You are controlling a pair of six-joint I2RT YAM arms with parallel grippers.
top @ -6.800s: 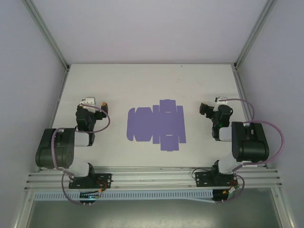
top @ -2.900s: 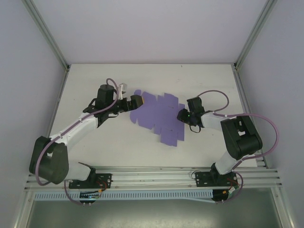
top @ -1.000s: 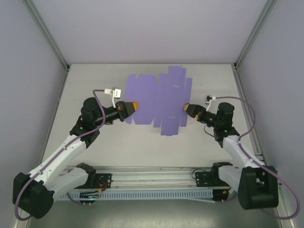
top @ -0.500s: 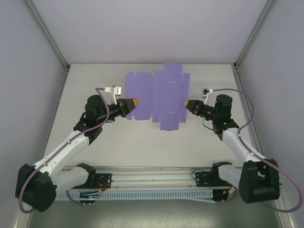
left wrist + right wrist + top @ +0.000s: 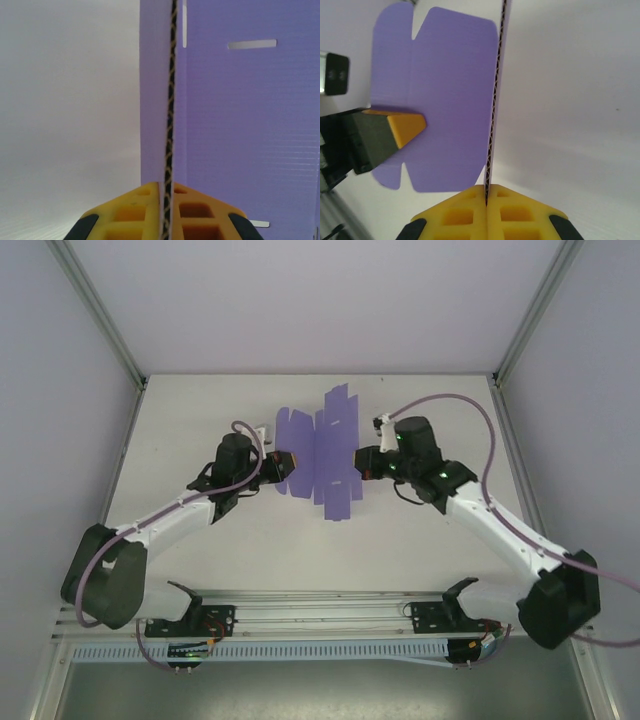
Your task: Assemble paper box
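The paper box (image 5: 322, 452) is a lavender die-cut sheet, held up off the white table and bent so its side panels stand steeply. My left gripper (image 5: 284, 462) is shut on the sheet's left edge. In the left wrist view the yellow fingers (image 5: 135, 212) pinch the corrugated edge at the left gripper (image 5: 167, 192), with the slotted purple panel (image 5: 240, 125) to the right. My right gripper (image 5: 360, 462) is shut on the opposite edge. The right wrist view shows the right gripper (image 5: 486, 189) clamping the board edge, with the purple panel (image 5: 450, 100) and the left gripper's yellow finger (image 5: 407, 127) beyond.
The white table (image 5: 250, 540) stretches around the sheet. Aluminium posts (image 5: 100, 315) and pale walls close in the left, right and back. The arm bases sit on a rail (image 5: 320, 615) at the near edge. A purple cable (image 5: 470, 415) loops above the right arm.
Both grippers have moved inward toward each other, and the sheet between them has bent from a wide spread into a narrow, steeply folded shape. The right gripper has shut on the sheet's edge.
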